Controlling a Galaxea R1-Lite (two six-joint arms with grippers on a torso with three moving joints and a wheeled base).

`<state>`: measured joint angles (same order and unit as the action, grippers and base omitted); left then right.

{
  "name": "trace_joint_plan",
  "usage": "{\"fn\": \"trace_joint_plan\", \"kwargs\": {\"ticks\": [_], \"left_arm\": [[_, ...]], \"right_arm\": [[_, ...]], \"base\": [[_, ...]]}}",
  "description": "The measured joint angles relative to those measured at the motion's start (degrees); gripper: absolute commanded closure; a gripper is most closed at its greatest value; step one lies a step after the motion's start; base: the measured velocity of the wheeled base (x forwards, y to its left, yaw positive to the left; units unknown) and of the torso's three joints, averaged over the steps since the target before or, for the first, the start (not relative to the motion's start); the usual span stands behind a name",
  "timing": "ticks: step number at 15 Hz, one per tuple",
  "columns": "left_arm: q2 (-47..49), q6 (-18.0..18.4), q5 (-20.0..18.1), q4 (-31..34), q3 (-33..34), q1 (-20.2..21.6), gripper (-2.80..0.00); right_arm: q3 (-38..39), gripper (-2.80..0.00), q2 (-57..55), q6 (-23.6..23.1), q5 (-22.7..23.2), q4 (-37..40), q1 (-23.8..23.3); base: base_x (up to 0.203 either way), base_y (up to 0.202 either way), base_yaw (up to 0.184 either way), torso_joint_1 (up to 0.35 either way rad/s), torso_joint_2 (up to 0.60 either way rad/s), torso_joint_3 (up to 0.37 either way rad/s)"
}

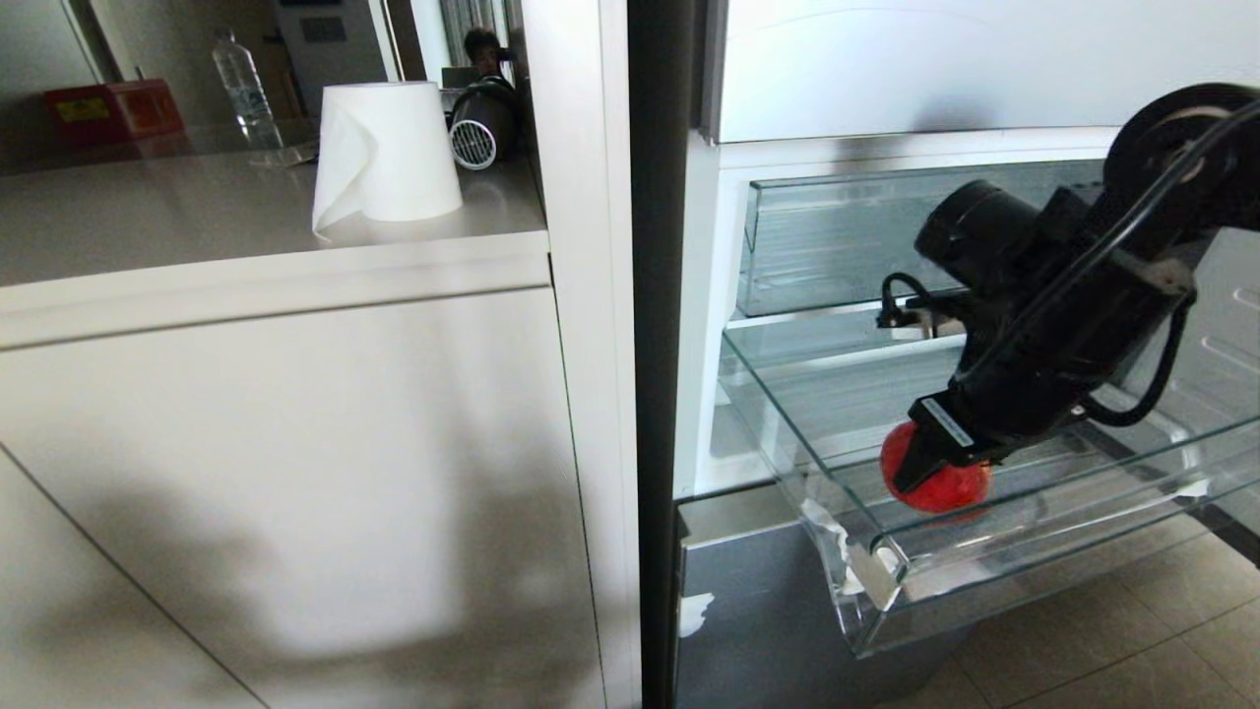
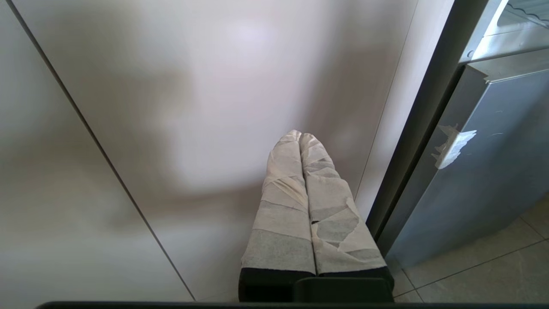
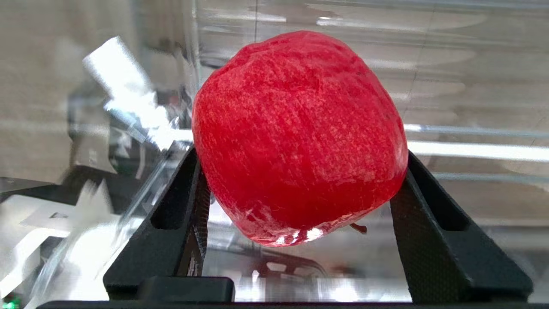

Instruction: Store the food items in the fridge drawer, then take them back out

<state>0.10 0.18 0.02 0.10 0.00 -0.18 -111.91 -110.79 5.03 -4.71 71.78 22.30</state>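
Right end effector (image 1: 911,473) grasping the red fruit (image 1: 935,478) inside the pulled-out fridge drawer (image 1: 886,581), near its taped front corner. Left end effector (image 2: 300,141) clenched, empty, beside the fridge.

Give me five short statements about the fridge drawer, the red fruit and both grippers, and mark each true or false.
1. The right gripper has its fingers on either side of the red fruit. True.
2. The red fruit sits on the countertop beside the paper towel roll. False: it is at the pulled-out clear fridge drawer, near its front.
3. The left gripper is holding a bottle. False: its taped fingers are shut together on nothing, in front of a cabinet panel.
4. The fridge drawer is pushed shut. False: it is pulled out.
5. White tape scraps mark the drawer's front corner. True.
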Motion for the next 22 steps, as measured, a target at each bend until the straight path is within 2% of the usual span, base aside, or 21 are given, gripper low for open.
{"fn": "trace_joint_plan", "kwargs": {"ticks": [6, 11, 17, 19, 22], "left_arm": [[0.0, 0.0, 0.0, 0.0, 0.0, 0.0, 0.0], [0.0, 0.0, 0.0, 0.0, 0.0, 0.0, 0.0], [0.0, 0.0, 0.0, 0.0, 0.0, 0.0, 0.0], [0.0, 0.0, 0.0, 0.0, 0.0, 0.0, 0.0], [0.0, 0.0, 0.0, 0.0, 0.0, 0.0, 0.0]], "right_arm": [[0.5, 0.0, 11.8, 0.5, 0.0, 0.0, 0.1], [5.2, 0.0, 28.9, 0.7, 0.3, 0.4, 0.2], [21.0, 0.0, 62.1, 5.0, 0.6, -0.7, -1.8], [27.6, 0.0, 73.9, 4.7, 0.5, -4.9, -3.0], [40.0, 0.0, 88.1, 1.9, 0.4, -16.6, -4.6]], "base": [[0.0, 0.0, 0.0, 0.0, 0.0, 0.0], [0.0, 0.0, 0.0, 0.0, 0.0, 0.0], [0.0, 0.0, 0.0, 0.0, 0.0, 0.0], [0.0, 0.0, 0.0, 0.0, 0.0, 0.0], [0.0, 0.0, 0.0, 0.0, 0.0, 0.0]]}}
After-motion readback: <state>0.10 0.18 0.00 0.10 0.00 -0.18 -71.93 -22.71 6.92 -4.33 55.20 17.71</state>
